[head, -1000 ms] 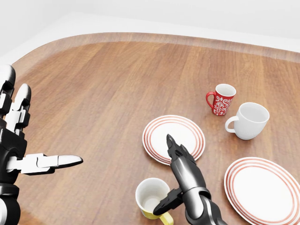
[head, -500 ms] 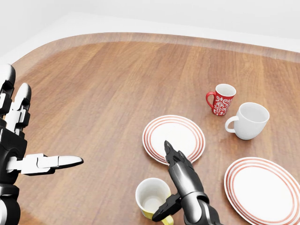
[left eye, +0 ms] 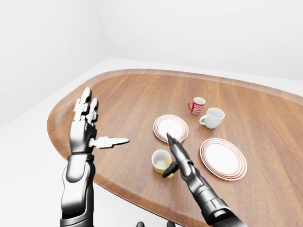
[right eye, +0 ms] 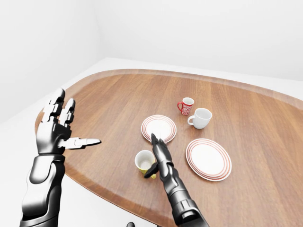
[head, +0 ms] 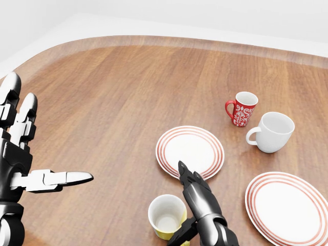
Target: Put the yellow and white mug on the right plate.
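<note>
While the yellow and white mug point(left eye: 162, 161) stands upright on the wooden table point(left eye: 128, 99) in the left-eye view, the right hand point(left eye: 176, 155) sits just beside it on the mug's right, fingers stretched straight toward the near plate and a dark thumb curling low against the mug's side. That hand is spread, not clasped round anything. Up and slightly right of the mug lies the left plate point(left eye: 170, 127), red-ringed; to the mug's right, well apart, lies the right plate point(left eye: 223, 158), bare. Above the mug, beyond the left plate, stand a red patterned mug point(left eye: 196, 106) and a white mug point(left eye: 212, 117), near each other. Far to the mug's left the left hand point(left eye: 87, 127) is raised over the table edge, fingers up and thumb pointing toward the mug, gripping nothing.

Seen from the head view, the mug point(head: 167, 216) shows its white inside and yellow wall at the bottom of the picture, with the right hand point(head: 197, 200) touching or nearly touching its right side; whether the thumb presses the wall I cannot tell. Its fingertips reach the lower rim of the left plate point(head: 190, 151). The right plate point(head: 287, 207) lies right of the mug, apart from it.

From the right-eye view the layout matches, the mug point(right eye: 143, 161) left of the outstretched right hand point(right eye: 158, 153).
</note>
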### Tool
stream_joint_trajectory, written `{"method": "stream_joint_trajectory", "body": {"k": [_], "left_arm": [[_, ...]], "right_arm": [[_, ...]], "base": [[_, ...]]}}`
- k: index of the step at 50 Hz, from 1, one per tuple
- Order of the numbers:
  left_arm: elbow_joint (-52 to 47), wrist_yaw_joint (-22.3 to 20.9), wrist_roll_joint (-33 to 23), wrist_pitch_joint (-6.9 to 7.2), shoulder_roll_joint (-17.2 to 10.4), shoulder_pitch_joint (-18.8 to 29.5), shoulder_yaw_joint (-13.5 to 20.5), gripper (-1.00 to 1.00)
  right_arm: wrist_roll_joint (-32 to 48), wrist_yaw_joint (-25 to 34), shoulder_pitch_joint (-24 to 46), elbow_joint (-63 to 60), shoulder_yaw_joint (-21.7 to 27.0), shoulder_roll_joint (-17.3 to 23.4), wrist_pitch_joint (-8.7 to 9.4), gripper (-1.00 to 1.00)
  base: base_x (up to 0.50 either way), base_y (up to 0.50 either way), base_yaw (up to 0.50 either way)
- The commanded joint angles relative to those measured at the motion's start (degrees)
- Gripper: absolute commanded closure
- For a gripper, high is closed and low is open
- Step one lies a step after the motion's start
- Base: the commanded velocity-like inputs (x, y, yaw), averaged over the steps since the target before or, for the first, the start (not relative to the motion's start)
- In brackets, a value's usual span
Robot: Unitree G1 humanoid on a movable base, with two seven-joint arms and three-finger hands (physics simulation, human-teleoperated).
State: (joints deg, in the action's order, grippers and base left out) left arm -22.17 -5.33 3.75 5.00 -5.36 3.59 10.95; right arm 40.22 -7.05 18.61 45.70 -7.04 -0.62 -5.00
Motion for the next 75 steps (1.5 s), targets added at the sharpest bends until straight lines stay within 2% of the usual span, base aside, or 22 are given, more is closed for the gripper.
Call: {"method": "stream_joint_trajectory", "body": {"k": [1,26,27,28,29,40,49,52,53,59,61,62,75], "left_arm": [[-0.3,0.0,0.0,0.00,0.0,0.0,-0.1,-0.91],[-0.4,-0.2,-0.4,0.00,0.3,-0.5,-0.5,-0.91],[-0.2,-0.2,-0.4,0.00,0.4,-0.6,-0.5,-0.91],[-0.1,-0.2,-0.4,0.00,0.4,-0.6,-0.6,-0.91],[-0.2,-0.2,-0.4,0.00,0.4,-0.6,-0.6,-0.91],[-0.6,-0.3,-0.6,0.00,0.5,-0.8,-0.7,-0.91],[-0.9,-0.3,-0.6,0.00,0.5,-0.9,-0.7,-0.91],[-0.6,-0.3,-0.7,0.00,0.6,-0.9,-0.8,-0.91],[-0.6,-0.3,-0.7,0.00,0.6,-0.9,-0.8,-0.91],[-0.9,-0.4,-0.7,0.00,0.6,-1.0,-0.7,-0.91],[-0.7,-0.4,-0.8,0.00,0.6,-0.9,-0.8,-0.91],[-0.6,-0.4,-0.8,0.00,0.6,-1.0,-0.8,-0.91],[-0.8,-0.4,-0.7,0.00,0.5,-0.7,-0.6,-0.91]], "right_arm": [[0.5,-0.3,1.0,3.0,-0.1,-0.1,0.00,-1.00],[0.0,-2.4,3.4,10.0,0.3,-0.1,0.00,-1.00],[0.0,-2.9,3.7,10.7,0.4,-0.1,0.00,-0.70],[0.0,-3.1,3.8,11.0,0.4,-0.1,0.00,0.96],[0.1,-3.2,3.8,11.1,0.3,-0.1,0.00,1.00],[0.4,-3.4,3.3,9.8,0.4,0.2,0.00,1.00],[-0.2,0.3,0.3,-1.7,1.5,1.4,0.00,1.00],[-0.5,2.4,-1.0,-6.8,2.1,2.2,1.95,1.00],[-0.7,3.4,-1.6,-9.5,2.4,2.5,3.48,1.00],[-1.6,5.9,-2.4,-15.5,3.6,3.6,7.05,1.00],[-1.7,7.3,-3.0,-19.2,4.1,4.1,9.18,1.00],[-1.9,7.6,-3.0,-19.9,4.3,4.2,9.67,1.00],[-7.0,7.9,-0.1,-19.6,9.2,8.5,10.00,1.00]], "base": [[0.00,0.00,0.00],[0.00,0.00,0.00],[0.00,0.00,0.00],[0.00,0.00,0.00],[0.00,0.00,0.00],[0.00,0.00,0.00],[0.00,0.00,0.00],[0.00,0.00,0.00],[0.00,0.00,0.00],[0.00,0.00,0.00],[0.00,0.00,0.00],[0.00,0.00,0.00],[0.00,0.00,0.00]]}}
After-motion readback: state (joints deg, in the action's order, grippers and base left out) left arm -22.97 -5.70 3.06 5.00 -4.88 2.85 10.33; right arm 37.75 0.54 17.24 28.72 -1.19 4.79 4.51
